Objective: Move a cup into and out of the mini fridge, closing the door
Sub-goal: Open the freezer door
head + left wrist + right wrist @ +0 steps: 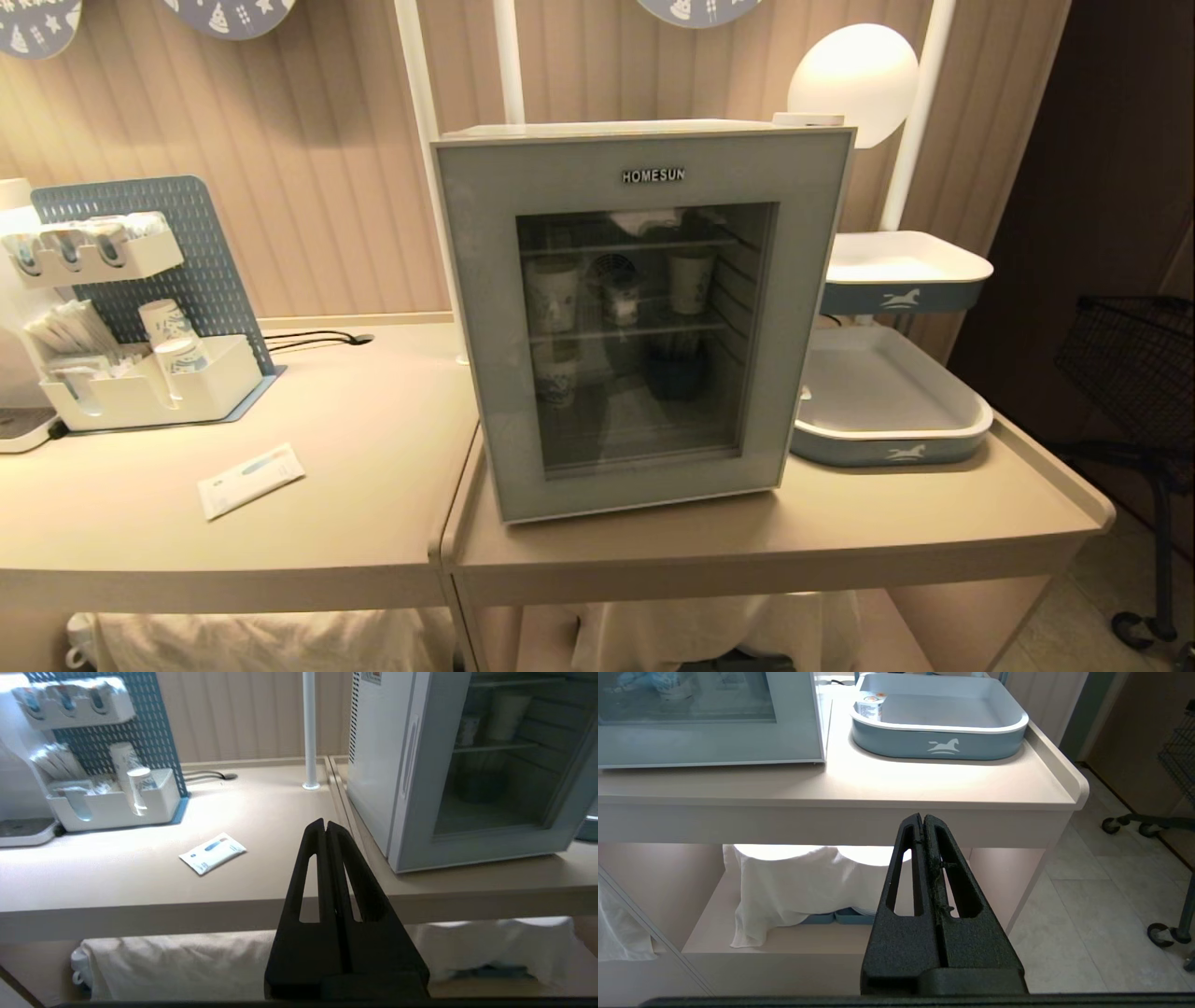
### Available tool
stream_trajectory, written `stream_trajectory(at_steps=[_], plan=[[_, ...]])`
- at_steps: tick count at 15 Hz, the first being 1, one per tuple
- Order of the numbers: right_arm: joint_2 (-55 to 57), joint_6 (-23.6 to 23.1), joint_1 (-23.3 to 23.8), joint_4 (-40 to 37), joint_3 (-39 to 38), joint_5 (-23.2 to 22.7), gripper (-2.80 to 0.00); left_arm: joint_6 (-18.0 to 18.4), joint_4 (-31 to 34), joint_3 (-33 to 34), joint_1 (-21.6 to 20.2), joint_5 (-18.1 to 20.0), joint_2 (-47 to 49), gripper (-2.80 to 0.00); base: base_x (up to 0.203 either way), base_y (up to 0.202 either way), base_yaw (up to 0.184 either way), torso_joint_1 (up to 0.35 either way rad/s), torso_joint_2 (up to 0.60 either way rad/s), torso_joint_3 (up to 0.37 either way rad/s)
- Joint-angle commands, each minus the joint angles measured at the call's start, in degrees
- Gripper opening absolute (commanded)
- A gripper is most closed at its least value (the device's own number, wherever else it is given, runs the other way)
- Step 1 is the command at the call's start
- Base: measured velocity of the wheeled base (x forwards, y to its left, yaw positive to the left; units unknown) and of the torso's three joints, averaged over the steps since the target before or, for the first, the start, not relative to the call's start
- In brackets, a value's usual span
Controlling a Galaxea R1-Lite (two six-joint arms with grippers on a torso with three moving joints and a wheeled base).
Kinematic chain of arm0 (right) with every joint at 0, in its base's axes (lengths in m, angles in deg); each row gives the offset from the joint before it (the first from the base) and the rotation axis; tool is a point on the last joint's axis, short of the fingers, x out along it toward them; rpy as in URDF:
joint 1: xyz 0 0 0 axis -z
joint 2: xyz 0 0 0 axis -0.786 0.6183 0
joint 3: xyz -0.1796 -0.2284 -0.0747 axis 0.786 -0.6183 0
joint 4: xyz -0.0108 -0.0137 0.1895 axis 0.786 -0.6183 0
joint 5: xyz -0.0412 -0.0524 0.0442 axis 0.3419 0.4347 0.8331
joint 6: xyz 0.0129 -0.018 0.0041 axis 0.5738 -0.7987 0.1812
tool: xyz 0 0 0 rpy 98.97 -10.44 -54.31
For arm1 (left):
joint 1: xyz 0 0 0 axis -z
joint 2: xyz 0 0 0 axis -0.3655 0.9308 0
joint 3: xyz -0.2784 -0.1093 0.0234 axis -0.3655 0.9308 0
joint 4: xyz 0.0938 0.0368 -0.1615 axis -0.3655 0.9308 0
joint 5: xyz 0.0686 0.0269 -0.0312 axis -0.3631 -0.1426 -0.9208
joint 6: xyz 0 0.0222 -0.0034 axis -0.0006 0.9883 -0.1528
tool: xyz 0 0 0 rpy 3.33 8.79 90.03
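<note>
Worktop: carried everything in view, with the mini fridge toward its right half and a blue-grey tray just beside the fridge on the right.
Mini fridge: stood upright, taller than wide, its front turned toward the robot; paper cups showed dimly on its wire shelves.
Door: lay flat against the fridge front, fully closed, its dark glass window facing the robot.
Tray: held the cup in the corner nearest the fridge.
Cup: a small white tub standing upright, long axis vertical, printed lid facing up, in the right wrist view; in the head view the fridge hid it.
Left pincer: clenched on nothing, hanging in front of the worktop edge and aimed at the gap left of the fridge.
Right pincer: clenched and empty, low before the worktop edge below the tray.
Step in hand: no longer the very start, with nothing gripped and the door not yet opened.
Next move: probably one pincer had to release and reach the door's edge to swing it open before the cup could go in.
</note>
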Motion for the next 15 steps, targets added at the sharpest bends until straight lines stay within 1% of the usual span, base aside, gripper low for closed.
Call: stream_trajectory(at_steps=[1,3,4,6,7,8,11,13,14,15], plan=[[0.01,-0.04,-0.01,-0.04,0.01,-0.02,-2.80,-0.73,0.93,-5.69,0.21,0.97,13.33,-2.80,0.000,0.000,0.000,0.000,0.00,0.000],[0.01,0.04,-0.01,-0.04,0.01,-0.02,-2.80,-3.48,-0.99,-8.83,0.36,3.56,23.87,-2.80,0.000,0.000,0.000,0.000,0.00,0.000],[0.01,0.04,-0.01,-0.04,0.01,-0.02,-2.80,-4.70,-2.96,-9.94,0.41,5.64,28.88,-2.80,0.000,0.000,0.000,0.000,0.00,0.000],[0.01,0.04,-0.01,-0.04,0.01,-0.02,-2.80,-6.36,-6.16,-11.71,0.21,12.71,37.27,-2.80,0.000,0.000,0.000,0.000,0.00,0.000],[0.01,0.04,-0.01,-0.04,0.01,-0.02,-2.80,-6.91,-7.01,-12.55,-0.68,16.21,41.24,-2.80,0.000,0.000,0.000,0.000,0.00,0.000],[0.01,0.03,-0.01,-0.04,0.01,-0.02,-2.80,-7.29,-8.05,-13.37,-2.41,19.79,45.30,0.00,0.000,0.000,0.000,0.000,0.00,0.000],[0.01,-0.04,-0.01,-0.04,0.01,-0.02,-2.80,-7.78,-12.80,-15.49,-9.22,32.00,55.79,0.00,0.000,0.000,0.000,0.000,0.00,0.000],[0.01,-0.04,-0.01,0.05,0.01,-0.02,-2.80,-7.25,-15.63,-16.67,-13.08,40.83,62.00,0.00,0.000,0.000,0.000,0.000,0.00,0.000],[0.01,-0.04,-0.01,-0.04,0.01,-0.02,-2.80,-6.43,-17.63,-17.07,-14.47,45.05,65.20,0.00,0.000,0.000,0.000,0.000,0.00,0.000],[0.01,-0.04,-0.01,0.05,0.01,-0.02,-2.80,-5.77,-19.93,-17.37,-15.17,47.90,68.31,0.00,0.000,0.000,0.000,0.000,0.00,0.000]])
